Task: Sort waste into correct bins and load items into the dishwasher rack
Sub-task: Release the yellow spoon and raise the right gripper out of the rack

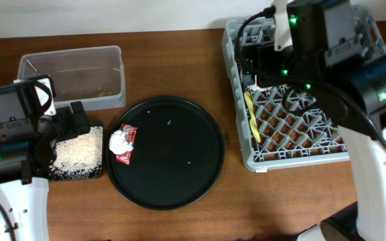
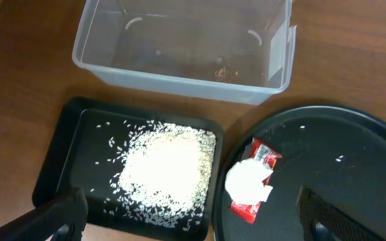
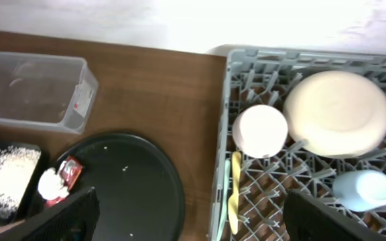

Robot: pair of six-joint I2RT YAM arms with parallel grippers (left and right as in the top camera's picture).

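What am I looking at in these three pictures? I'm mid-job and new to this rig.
Two robot arms work at a wooden table. The overhead picture looks down from above; the other two come from a camera on each wrist, dark fingers showing at the bottom. The left gripper and right gripper both stand open, holding nothing. On the table: a clear tub, a small black tray bearing rice grains, a round black tray with a crumpled wrapper, and a grey rack. The rack holds a cream plate, a small white cup or bowl, a blue cup and a yellow utensil.
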